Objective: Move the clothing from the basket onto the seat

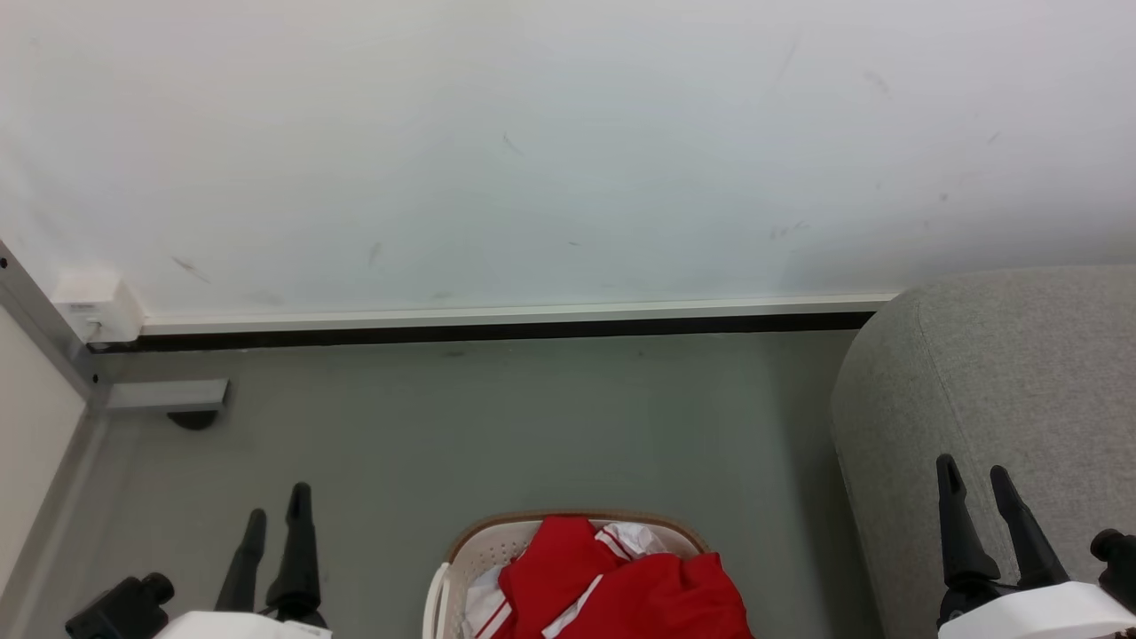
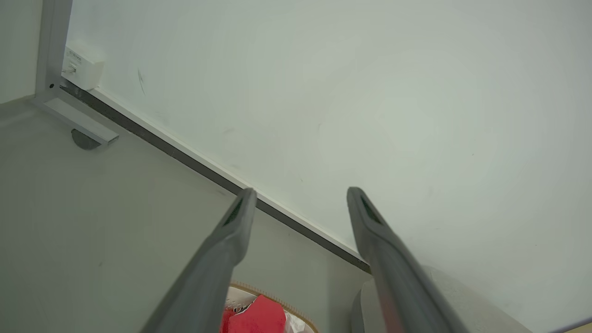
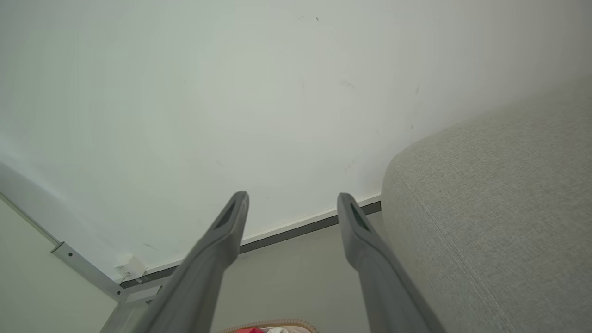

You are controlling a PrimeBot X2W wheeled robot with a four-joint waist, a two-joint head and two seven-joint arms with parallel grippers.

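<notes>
The right gripper (image 3: 293, 200) points at a white wall (image 3: 231, 92), its two grey fingers spread with nothing between them; the grey seat (image 3: 499, 222) bulges in on the right, near the right finger; at the bottom edge the basket (image 3: 270, 323) rim and a sliver of red clothing (image 3: 249, 330) peek in; a metal frame (image 3: 88, 270) crosses the lower left.

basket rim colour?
Brown, on a cream-white perforated basket; the rim shows best in the head view.
</notes>
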